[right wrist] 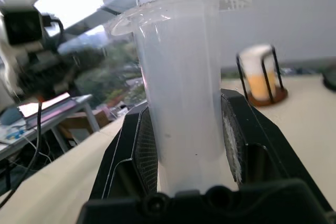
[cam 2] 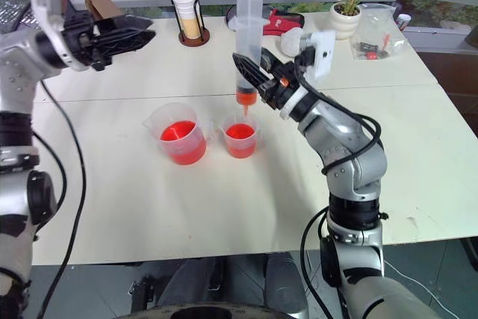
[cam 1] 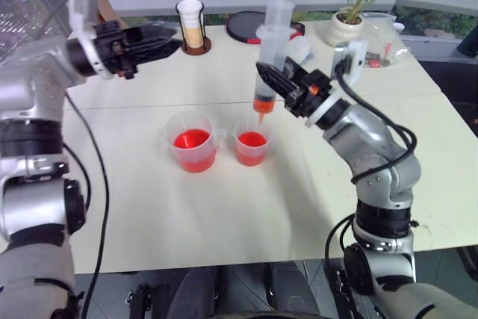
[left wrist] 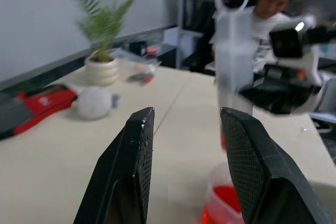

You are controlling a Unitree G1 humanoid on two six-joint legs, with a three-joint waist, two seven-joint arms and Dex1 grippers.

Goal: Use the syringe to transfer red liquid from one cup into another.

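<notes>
Right gripper (cam 1: 278, 84) holds syringe (cam 1: 267, 65) above smaller cup (cam 1: 252, 148).

The right claw (right wrist: 186, 145) is closed on the barrel of the syringe (right wrist: 181, 93), one black finger (right wrist: 139, 156) on each side, their ribbed pads pressed against the clear plastic. The syringe stands upright between them. Its flat finger flange spreads above the fingers, and the plunger shaft rises past it out of frame. Beyond the syringe lies the pale desk (right wrist: 304, 129). On it, well apart from the claw, stands a white cup in a dark wire holder (right wrist: 261, 74), with an orange band low on the cup. To the other side the other arm's camera block (right wrist: 23, 27) is seen, blurred, against windows.
</notes>
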